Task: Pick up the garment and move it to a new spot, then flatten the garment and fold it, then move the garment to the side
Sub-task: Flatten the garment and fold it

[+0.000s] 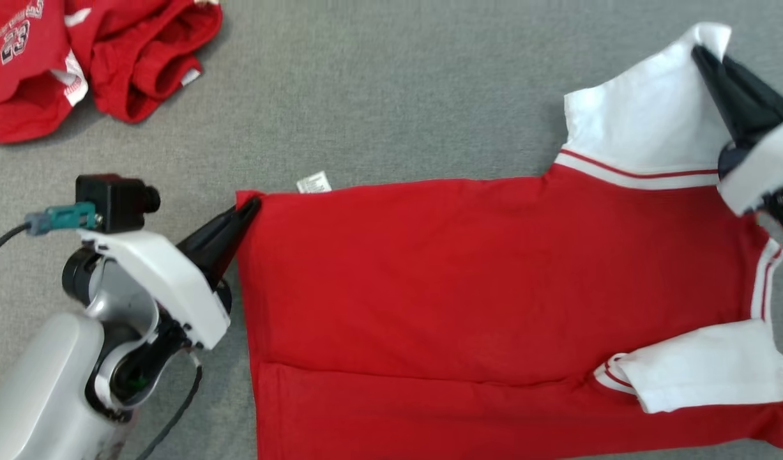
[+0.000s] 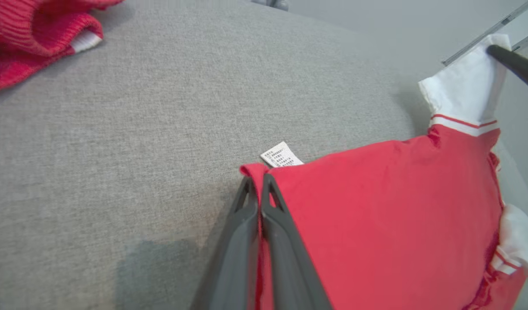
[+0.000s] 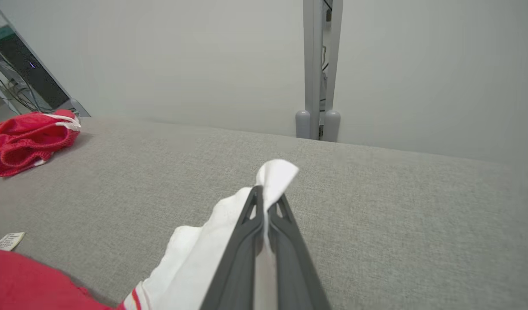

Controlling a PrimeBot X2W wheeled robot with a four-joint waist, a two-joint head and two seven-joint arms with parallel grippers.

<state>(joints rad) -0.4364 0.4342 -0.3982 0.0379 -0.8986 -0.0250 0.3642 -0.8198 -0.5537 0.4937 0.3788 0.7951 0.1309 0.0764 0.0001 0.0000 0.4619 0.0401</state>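
Garment (image 1: 430, 287): red knit, white sleeves, lying flat.
Left gripper (image 1: 252, 206): pinching its hem corner.
Right gripper (image 1: 699, 52): pinching its sleeve tip.
Surface (image 1: 398, 96): grey weave, lying under garment.
Wall (image 3: 160, 56): pale, standing beyond garment.

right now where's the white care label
Head view, left of centre: the care label pokes from the upper edge of the shirt, beside the left gripper.

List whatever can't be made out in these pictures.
1. Label: print too small to read, head and left wrist views.
2. Shirt: near side cut off by head view's bottom edge.
3. Red pile: cut off at head view's top-left corner.
4. Right gripper: how much sleeve it pinches is hidden by its fingers, right wrist view.
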